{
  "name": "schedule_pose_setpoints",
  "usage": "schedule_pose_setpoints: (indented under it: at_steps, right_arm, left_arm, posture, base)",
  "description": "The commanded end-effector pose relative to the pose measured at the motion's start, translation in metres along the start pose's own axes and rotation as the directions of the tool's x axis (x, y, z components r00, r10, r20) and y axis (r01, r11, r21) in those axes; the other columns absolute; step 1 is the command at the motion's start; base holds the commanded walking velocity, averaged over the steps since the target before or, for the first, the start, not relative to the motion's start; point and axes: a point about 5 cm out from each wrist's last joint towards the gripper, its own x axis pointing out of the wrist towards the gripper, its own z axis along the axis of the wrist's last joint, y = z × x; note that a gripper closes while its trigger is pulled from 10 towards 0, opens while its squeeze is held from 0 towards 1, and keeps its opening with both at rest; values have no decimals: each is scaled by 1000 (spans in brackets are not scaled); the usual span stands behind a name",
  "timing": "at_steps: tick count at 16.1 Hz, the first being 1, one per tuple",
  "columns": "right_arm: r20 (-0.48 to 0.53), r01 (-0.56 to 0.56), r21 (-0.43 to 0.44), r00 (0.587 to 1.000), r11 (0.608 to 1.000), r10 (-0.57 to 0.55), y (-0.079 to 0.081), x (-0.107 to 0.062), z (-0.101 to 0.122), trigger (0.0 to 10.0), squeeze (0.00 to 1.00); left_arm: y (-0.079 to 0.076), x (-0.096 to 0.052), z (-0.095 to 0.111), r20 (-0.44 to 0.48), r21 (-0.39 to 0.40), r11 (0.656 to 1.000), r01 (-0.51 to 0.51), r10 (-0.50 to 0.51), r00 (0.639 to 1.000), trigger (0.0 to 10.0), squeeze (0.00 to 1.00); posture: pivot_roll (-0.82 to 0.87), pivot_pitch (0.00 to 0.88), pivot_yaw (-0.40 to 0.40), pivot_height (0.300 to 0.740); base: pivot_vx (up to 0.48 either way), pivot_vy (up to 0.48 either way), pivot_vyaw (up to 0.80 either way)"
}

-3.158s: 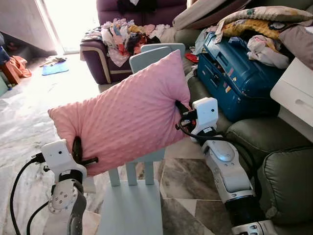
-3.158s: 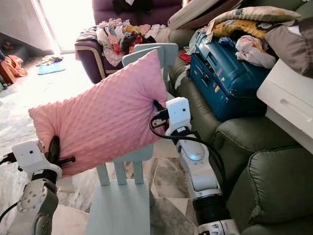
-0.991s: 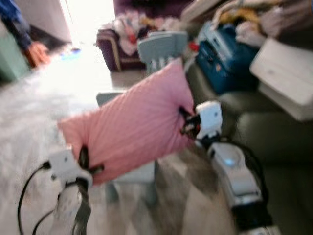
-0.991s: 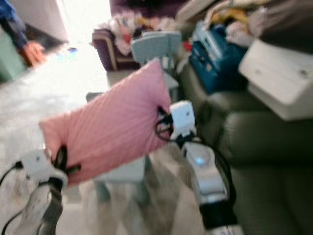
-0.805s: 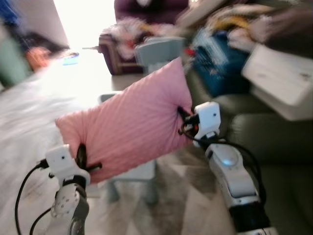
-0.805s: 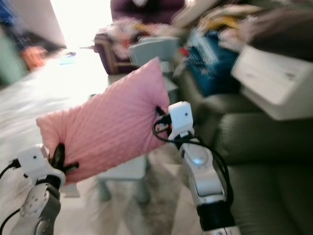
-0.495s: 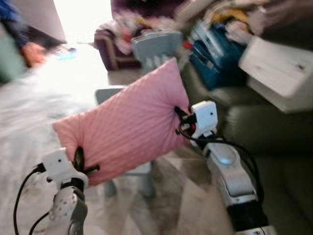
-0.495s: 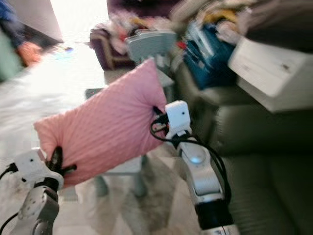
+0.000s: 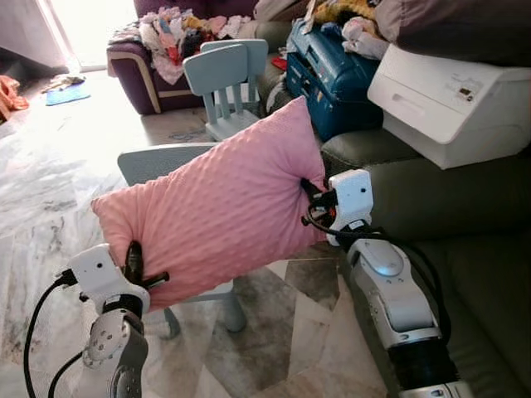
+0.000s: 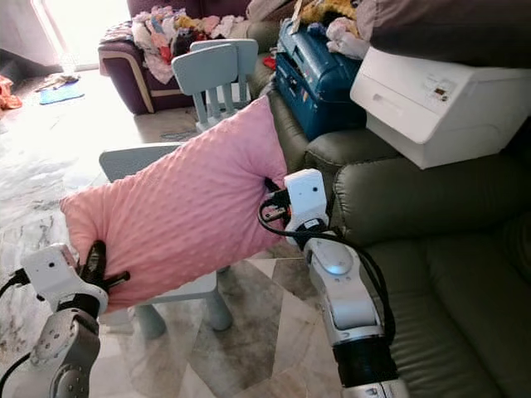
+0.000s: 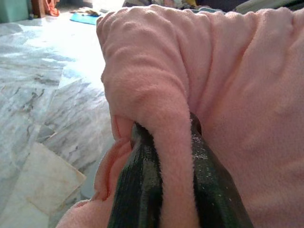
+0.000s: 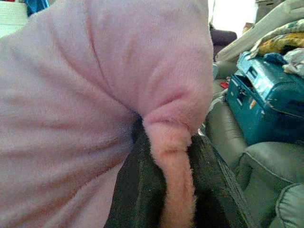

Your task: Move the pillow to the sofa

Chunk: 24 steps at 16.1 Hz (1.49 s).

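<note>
Left eye view: we carry the pink pillow (image 9: 211,220) aloft, left tool (image 9: 133,267) and right tool (image 9: 312,201) each pinched onto a corner, green sofa (image 9: 489,274) just beside, placing still to come.

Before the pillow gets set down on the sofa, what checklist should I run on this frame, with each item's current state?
1. Left gripper pinches a fold at the lower end of the pink dimpled fabric pillow: ok.
2. Right gripper pinches a fold at the pillow's upper end: ok.
3. Pillow hangs clear of the marble floor: ok.
4. Bare seat on the dark green leather sofa beside the right arm: ok.
5. White printer sits on the sofa arm, next to the drop spot: not ok, keep clear.
6. Light blue plastic chair stands beneath the pillow; whether they touch: cannot tell.
</note>
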Motion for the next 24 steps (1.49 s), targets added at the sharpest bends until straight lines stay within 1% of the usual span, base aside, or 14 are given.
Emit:
schedule_pose_setpoints:
  at_steps: [1,3,5,6,7,9,10,11,13,14,16,19,21,24]
  right_arm:
    - [23,21,-5,1000,1000,-21,-3,4,7,10000,0]
    - [22,37,-5,999,999,-37,-5,3,6,10000,0]
    - [18,82,2,996,997,-82,-10,4,5,10000,0]
    - [23,111,-1,994,994,-110,-13,3,6,10000,0]
    - [22,121,0,992,993,-121,-14,3,5,10000,0]
    - [13,154,4,988,988,-154,-19,2,3,10000,0]
    - [6,175,7,985,985,-175,-21,1,2,10000,0]
    - [1,187,4,982,982,-187,-22,0,0,10000,0]
    - [-24,242,-8,970,970,-243,-28,-4,-7,10000,0]
    - [-28,268,-17,963,963,-269,-31,-8,-10,10000,0]
    - [-31,296,-19,955,955,-296,-35,-10,-12,10000,0]
    - [-33,330,-14,943,944,-330,-35,-16,-14,10000,0]
    - [-35,328,-11,944,945,-328,-33,-16,-15,10000,0]
    - [-26,308,-12,951,951,-308,-32,-10,-11,10000,0]
  left_arm:
    - [10,3,2,-3,34,999,-14,14,1000,10000,0]
    - [14,9,4,-20,73,997,6,-5,1000,10000,0]
    - [16,15,4,-61,140,989,56,-48,997,10000,0]
    - [14,18,5,-67,148,985,92,-83,994,10000,0]
    - [12,19,5,-66,153,982,107,-98,993,10000,0]
    - [4,26,8,-63,195,967,167,-158,985,10000,0]
    - [0,31,10,-63,194,963,184,-175,983,10000,0]
    - [-1,33,11,-62,186,965,187,-178,982,10000,0]
    - [-5,43,12,-58,164,969,186,-179,982,10000,0]
    - [-9,46,11,-64,161,966,201,-193,979,10000,0]
    - [-14,47,8,-80,164,959,230,-219,972,10000,0]
    - [-26,49,3,-111,201,934,296,-278,954,10000,0]
    - [-27,50,3,-109,210,932,296,-279,954,10000,0]
    - [-19,49,1,-93,194,952,238,-223,970,10000,0]
  posture:
    - [-160,0,50,740]
    - [-158,0,54,740]
    - [-158,0,62,740]
    - [-158,0,62,740]
    - [-159,0,66,740]
    - [-166,0,72,740]
    - [-170,0,75,740]
    - [-171,0,76,740]
    - [-175,0,79,740]
    - [-184,0,99,740]
    - [-192,0,115,740]
    - [-206,0,134,740]
    - [-202,0,127,740]
    - [-194,0,111,740]
  base:
    - [0,0,-800]
    - [0,0,-800]
    - [0,0,-400]
    - [0,0,0]
    - [0,0,0]
    - [0,0,-400]
    - [0,0,-788]
    - [0,0,-781]
    - [0,0,-778]
    - [0,0,-775]
    - [0,0,-775]
    - [0,0,-775]
    - [0,0,-775]
    - [0,0,-775]
